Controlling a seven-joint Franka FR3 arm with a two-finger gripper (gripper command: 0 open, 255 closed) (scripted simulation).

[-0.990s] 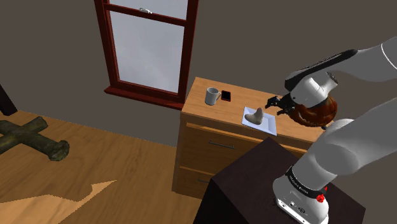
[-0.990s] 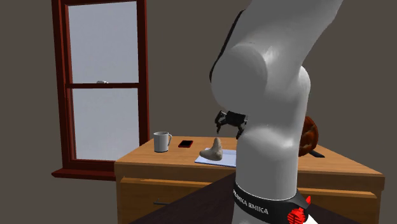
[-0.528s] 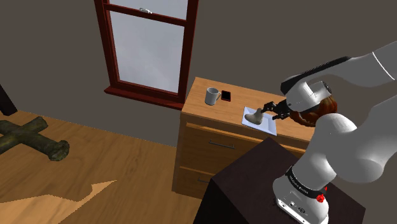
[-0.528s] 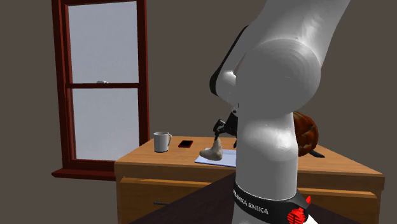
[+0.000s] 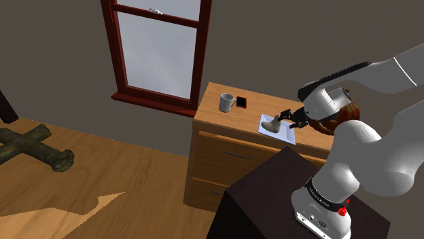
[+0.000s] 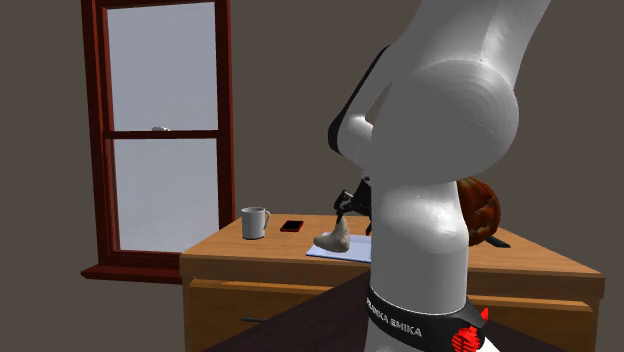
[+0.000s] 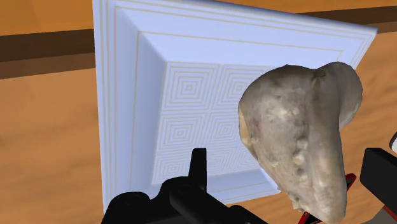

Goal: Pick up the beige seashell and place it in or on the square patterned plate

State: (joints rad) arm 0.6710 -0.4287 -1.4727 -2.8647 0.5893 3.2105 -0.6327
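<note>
One seashell (image 7: 299,133) lay on the one square patterned plate (image 7: 178,95), mid-dresser (image 5: 238,120) by its front edge. One gripper (image 7: 289,157) sat low at the shell. The two fingers (image 7: 198,167) were spread wide either side of it, with a gap showing, so it wasn't gripped. One mug (image 5: 226,102) and one phone (image 5: 241,102) stood at the window-side end. One brown pumpkin (image 6: 482,210) sat toward the other end.

Wooden dresser (image 5: 224,146) top carries white mug (image 5: 226,102), dark phone (image 5: 241,102), square patterned plate (image 5: 286,135), brown pumpkin-like object (image 6: 481,208).
</note>
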